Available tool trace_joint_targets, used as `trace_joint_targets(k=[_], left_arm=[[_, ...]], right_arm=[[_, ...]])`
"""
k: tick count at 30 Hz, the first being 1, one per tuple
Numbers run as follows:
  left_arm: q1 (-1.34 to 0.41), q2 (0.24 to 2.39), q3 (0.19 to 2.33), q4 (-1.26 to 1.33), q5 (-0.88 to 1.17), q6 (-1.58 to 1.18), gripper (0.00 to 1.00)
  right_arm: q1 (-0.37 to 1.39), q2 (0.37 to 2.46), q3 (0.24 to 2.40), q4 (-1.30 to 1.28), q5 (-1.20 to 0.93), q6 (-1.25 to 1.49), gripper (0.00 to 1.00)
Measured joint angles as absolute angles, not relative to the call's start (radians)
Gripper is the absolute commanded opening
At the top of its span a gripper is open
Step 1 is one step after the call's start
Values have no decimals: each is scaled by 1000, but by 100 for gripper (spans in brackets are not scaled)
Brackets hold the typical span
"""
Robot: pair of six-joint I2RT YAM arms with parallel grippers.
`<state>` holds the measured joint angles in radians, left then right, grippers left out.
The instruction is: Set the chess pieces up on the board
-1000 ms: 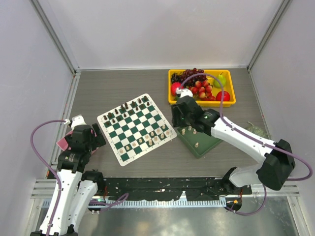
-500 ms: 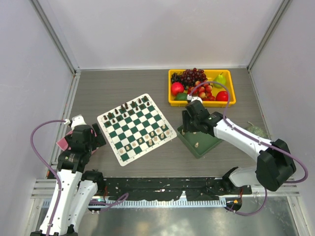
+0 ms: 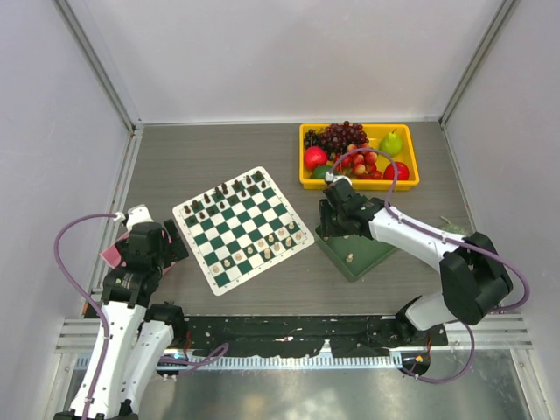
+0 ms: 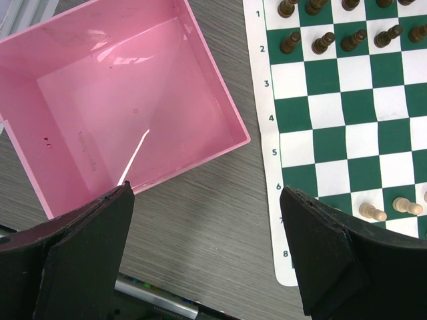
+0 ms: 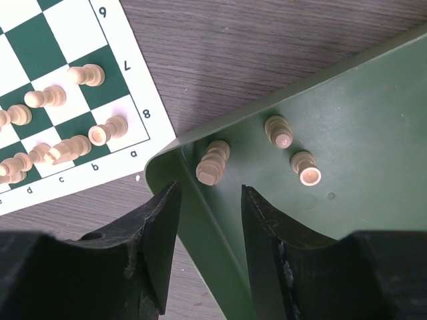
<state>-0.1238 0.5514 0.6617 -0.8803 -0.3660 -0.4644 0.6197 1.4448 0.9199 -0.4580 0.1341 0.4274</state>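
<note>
Your right tool (image 5: 209,200) hangs half-open and empty astride the corner rim of the green tray (image 5: 360,133), the nearest cream piece (image 5: 213,162) just ahead of its fingers, two more chess pieces (image 5: 279,131) beyond, the board (image 5: 40,47) just beside. Ease forward until that piece sits squarely between the fingers, clear of the rim, then close gently so it doesn't tip. Your left tool (image 4: 207,253), spread wide and empty, hovers between the pink box (image 4: 133,113) and the board.

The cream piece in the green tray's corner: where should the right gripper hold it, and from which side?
Pinch the cream piece around its upper body, coming straight down: it stands upright near the green tray wall, which likely blocks a sideways approach.
</note>
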Motion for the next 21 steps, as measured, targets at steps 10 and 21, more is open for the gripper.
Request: trace_joint_targets(k=[10, 21], left_arm=[[-124, 551, 662, -880, -366, -464, 99], [-124, 552, 662, -880, -366, -464, 99]], right_arm=[[620, 1501, 920, -437, 126, 424, 39], [620, 1526, 922, -422, 125, 419, 40]])
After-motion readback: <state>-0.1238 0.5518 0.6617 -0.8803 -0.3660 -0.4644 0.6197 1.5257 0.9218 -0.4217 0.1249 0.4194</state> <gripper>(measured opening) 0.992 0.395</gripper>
